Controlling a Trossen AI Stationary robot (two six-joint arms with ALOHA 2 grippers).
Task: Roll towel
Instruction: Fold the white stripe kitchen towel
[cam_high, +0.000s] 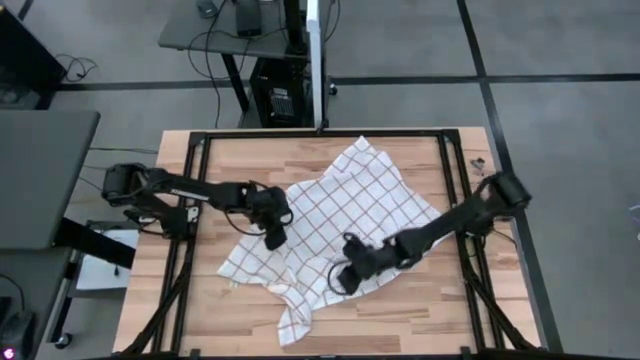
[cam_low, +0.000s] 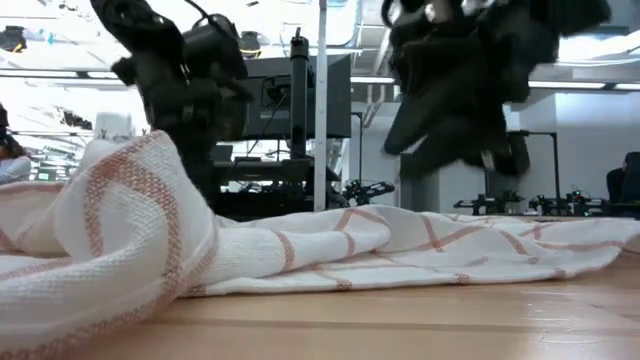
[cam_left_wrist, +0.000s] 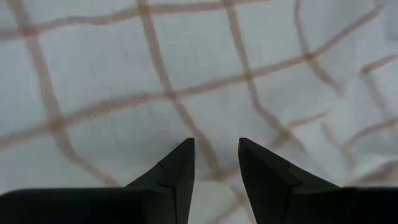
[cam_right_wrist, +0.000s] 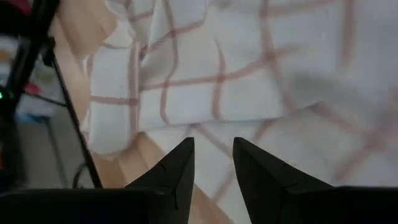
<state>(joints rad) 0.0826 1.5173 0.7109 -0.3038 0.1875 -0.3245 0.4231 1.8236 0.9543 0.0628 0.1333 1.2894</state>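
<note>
1. Towel (cam_high: 340, 215) spread rumpled across mid-table, near corner bunched toward the front edge.
2. Left gripper (cam_high: 273, 236) and right gripper (cam_high: 347, 280) over the cloth, fingers slightly parted, holding nothing.
3. Risk: pinching 1 layer only, dragging folds crooked, rolling unevenly.

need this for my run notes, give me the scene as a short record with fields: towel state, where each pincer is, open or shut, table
towel: white with reddish-brown grid, spread crumpled across the table, not rolled, one corner bunched at the near edge
left pincer: over the towel's left part, fingers apart with a narrow gap, nothing between them
right pincer: over the towel's near-right part, fingers apart with a narrow gap, holding nothing
table: light wood, black frame around it
</note>
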